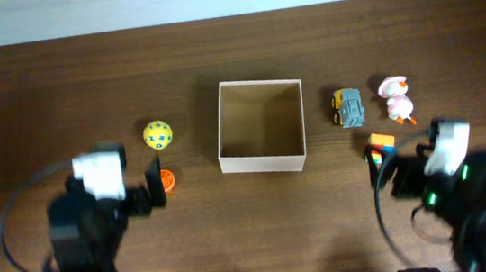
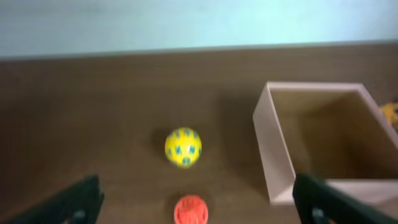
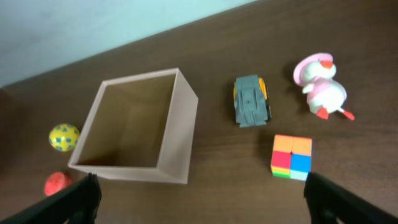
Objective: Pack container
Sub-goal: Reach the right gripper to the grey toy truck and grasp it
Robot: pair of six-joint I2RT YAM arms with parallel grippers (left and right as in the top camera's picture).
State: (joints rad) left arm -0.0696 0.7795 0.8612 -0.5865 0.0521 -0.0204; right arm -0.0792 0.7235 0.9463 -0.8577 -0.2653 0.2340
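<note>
Nearest in, both sets of fingers are spread wide with nothing in them: left fingers still high above and short of the little orange-red ball, right fingers just short of the puzzle cube. My worry on the left is that the ball gets pinched off-centre and squirts away across the worktop. Same goes for the yellow ball a bit farther out (round stuff is the worst).

The container sits mid-worktop between the arms, open side up and empty. It looks like light cardboard, so an arm carrying a toy in too low could clip a wall and shove or tip it.

Farther out on the right, the toy truck may roll if nudged, and the duck toy is lumpy, so it could twist in a grip.
</note>
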